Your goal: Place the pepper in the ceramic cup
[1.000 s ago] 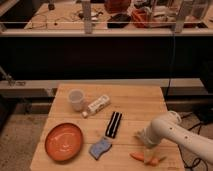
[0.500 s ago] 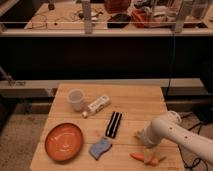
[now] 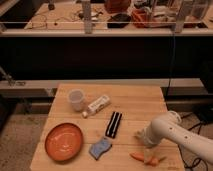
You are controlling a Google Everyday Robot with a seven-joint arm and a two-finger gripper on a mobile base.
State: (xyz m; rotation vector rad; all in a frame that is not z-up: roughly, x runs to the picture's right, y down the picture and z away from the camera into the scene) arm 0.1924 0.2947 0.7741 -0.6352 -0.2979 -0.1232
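Note:
The slender orange pepper (image 3: 144,158) lies on the wooden table (image 3: 135,102) near its front right edge, stem end to the right. The white ceramic cup (image 3: 76,99) stands upright at the table's back left. My gripper (image 3: 145,146) comes down from the white arm (image 3: 175,134) at the right and sits right above the pepper, touching or nearly touching it. The arm's body hides most of the gripper.
A round orange plate (image 3: 64,142) sits at the front left. A white tube-shaped bottle (image 3: 98,105) lies right of the cup. A black oblong object (image 3: 114,124) lies mid-table, a blue sponge (image 3: 100,148) in front of it. A cluttered shelf runs behind.

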